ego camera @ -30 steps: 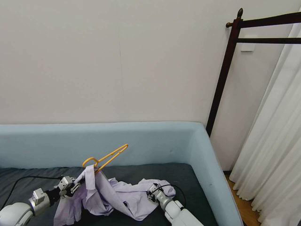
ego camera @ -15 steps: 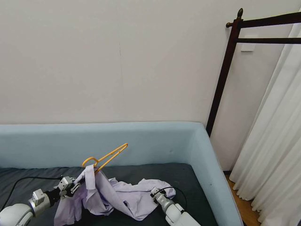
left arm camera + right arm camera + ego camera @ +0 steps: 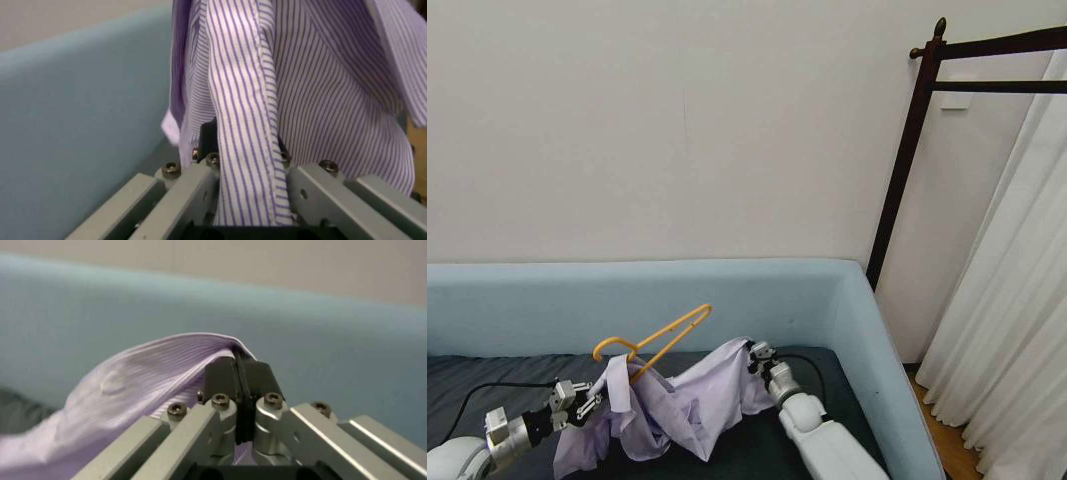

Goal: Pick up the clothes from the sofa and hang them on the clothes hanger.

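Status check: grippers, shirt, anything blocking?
Left gripper shut on striped shirt by orange hanger. Right gripper shut on shirt edge, above sofa. Wooden rack at right; nothing in the way.

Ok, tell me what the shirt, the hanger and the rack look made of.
Shirt: thin woven cloth, matte; fine purple stripes, stitched seams, soft folds. Hanger: smooth yellow-orange, thin; plastic or coated wire, cannot tell which. Rack: probably varnished wood; dark brown, slight sheen, turned finial.
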`<state>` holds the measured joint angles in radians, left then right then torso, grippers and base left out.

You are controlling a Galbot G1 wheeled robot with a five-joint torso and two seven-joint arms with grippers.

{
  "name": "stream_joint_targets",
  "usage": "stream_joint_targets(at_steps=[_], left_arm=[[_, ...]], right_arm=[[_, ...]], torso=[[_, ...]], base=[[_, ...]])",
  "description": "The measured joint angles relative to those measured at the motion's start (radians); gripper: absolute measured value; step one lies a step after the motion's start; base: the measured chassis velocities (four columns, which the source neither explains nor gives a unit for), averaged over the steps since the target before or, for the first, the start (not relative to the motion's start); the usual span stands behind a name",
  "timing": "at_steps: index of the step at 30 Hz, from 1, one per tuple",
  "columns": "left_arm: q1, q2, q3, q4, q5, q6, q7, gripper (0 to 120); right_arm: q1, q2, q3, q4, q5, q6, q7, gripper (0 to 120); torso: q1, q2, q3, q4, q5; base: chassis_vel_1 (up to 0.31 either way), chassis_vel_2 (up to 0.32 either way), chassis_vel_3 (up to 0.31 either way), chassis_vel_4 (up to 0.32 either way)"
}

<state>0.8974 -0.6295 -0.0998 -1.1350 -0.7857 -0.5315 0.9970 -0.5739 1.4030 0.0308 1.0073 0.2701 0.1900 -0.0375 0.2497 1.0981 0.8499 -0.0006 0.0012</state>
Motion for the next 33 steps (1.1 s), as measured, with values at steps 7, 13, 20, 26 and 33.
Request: stream_joint_targets(at_steps=[7, 13, 20, 26, 33], left_arm=[[-0.048, -0.048, 0.013, 0.058, 0.145, -0.011, -0.047, 1], [-0.058, -0.085, 0.007, 0.091, 0.24, -0.011, -0.071, 1], [-0.085, -0.107, 0.002, 0.114, 0.334, -0.008, -0.065, 1], [-0.089, -0.121, -0.006, 0.122, 0.412, 0.011, -0.19, 1], [-0.07, -0.127, -0.012, 0.095, 0.409, 0.062, -0.416, 1]], right_arm=[[-0.048, -0.136, 0.013, 0.276, 0.158, -0.002, -0.019, 0], [-0.065, -0.187, 0.001, 0.431, 0.241, 0.027, -0.036, 0], [-0.062, -0.205, -0.006, 0.555, 0.254, 0.034, -0.03, 0], [-0.057, -0.223, 0.005, 0.641, 0.269, 0.076, -0.053, 0], [-0.111, -0.256, 0.001, 0.721, 0.305, 0.152, -0.124, 0]], torso=[[0.0, 0.0, 0.0, -0.0002, 0.0001], [0.0, 0.0, 0.0, 0.0005, -0.0001], [0.0, 0.0, 0.0, 0.0002, 0.0], [0.0, 0.0, 0.0, 0.0003, -0.0002], [0.0, 0.0, 0.0, 0.0002, -0.0003]], base=[[0.0, 0.0, 0.0, 0.0], [0.0, 0.0, 0.0, 0.0], [0.0, 0.0, 0.0, 0.0], [0.0, 0.0, 0.0, 0.0], [0.0, 0.0, 0.0, 0.0]])
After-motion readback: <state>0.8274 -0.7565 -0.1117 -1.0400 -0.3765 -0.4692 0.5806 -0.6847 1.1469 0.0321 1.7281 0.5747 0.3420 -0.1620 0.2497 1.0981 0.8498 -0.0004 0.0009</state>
